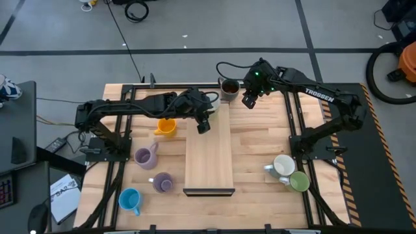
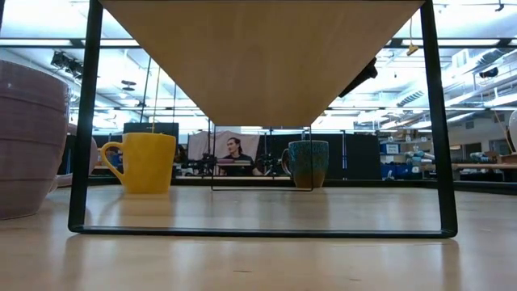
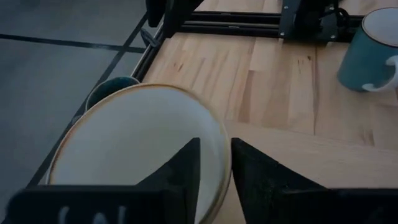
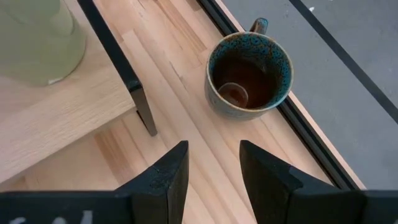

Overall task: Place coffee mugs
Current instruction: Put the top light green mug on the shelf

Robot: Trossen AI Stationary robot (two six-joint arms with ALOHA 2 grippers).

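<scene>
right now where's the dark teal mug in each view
high view: dark teal mug at the table's far edge, just beyond the wooden shelf.
low view: right of centre, far back under the shelf.
left wrist view: maybe the dark rim behind the pale mug; cannot tell.
right wrist view: upper middle, beside the shelf's leg.
shared landmark: the wooden shelf.

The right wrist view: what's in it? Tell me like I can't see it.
The right gripper, fingers apart and empty, hovers over the wooden table near a dark teal mug standing upright by the table's edge. A pale green mug sits on a raised wooden shelf.
</scene>
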